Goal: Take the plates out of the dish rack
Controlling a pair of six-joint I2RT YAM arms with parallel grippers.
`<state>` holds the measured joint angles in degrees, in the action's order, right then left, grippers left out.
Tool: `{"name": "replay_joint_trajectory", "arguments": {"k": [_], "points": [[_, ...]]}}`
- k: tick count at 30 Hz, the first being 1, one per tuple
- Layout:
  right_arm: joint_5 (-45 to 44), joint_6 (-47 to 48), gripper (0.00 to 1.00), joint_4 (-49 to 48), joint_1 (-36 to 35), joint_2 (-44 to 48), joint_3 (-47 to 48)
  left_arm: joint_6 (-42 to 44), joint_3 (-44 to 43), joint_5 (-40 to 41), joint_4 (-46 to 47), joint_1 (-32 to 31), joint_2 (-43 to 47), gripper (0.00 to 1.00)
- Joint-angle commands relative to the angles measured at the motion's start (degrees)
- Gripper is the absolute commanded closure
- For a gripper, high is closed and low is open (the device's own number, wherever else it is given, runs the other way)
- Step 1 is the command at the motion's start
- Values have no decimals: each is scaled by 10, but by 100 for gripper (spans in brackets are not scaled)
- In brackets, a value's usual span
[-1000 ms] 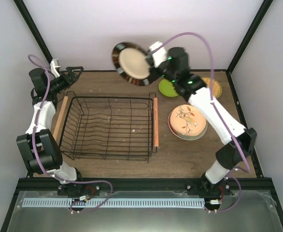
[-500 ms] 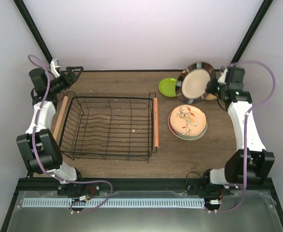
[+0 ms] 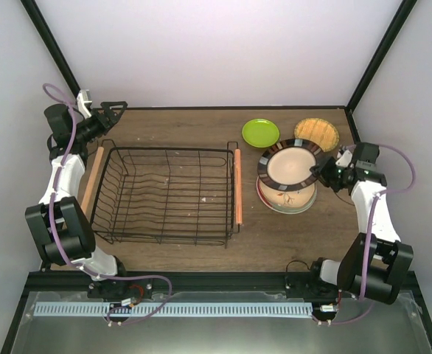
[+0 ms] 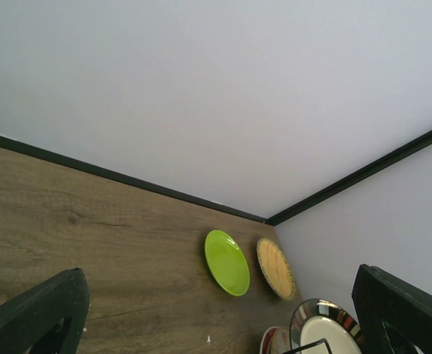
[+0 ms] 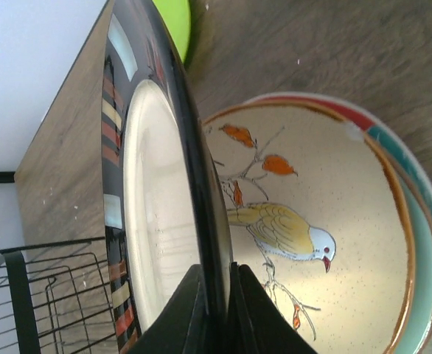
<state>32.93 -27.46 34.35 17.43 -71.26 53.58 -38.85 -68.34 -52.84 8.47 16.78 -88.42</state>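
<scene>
My right gripper is shut on the rim of the cream plate with the dark striped rim, holding it just above a stack of plates. In the right wrist view its jaws pinch that rim, and the top plate of the stack, beige with a bird picture, lies beneath. A lime-green plate and an orange gridded plate lie flat behind. The black wire dish rack holds no plates. My left gripper hovers open past the rack's far left corner, with nothing between its fingers.
The rack has a wooden rod handle on each side. Black frame posts stand at the back corners. In the left wrist view the green plate and orange plate lie near the back wall.
My right arm has swung the striped-rim plate from high over the rack's back edge to the right and down, over the plate stack. The left arm has not moved.
</scene>
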Motion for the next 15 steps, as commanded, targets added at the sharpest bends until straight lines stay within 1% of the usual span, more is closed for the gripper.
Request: {"name": "replay_joint_trajectory", "arguments": {"k": [1,12,13,15], "points": [[83,-21,99,-71,6,16,-14,2,-6,-10,10,-2,-2,0],[70,-1,99,-84,6,2,-74,3,-1,-9,7,-2,4,0],[68,-1,98,-86,6,2,-79,4,-1,-9,7,-2,4,0],[63,2,94,-89,7,-2,-86,5,-1,-9,6,-3,6,0]]}}
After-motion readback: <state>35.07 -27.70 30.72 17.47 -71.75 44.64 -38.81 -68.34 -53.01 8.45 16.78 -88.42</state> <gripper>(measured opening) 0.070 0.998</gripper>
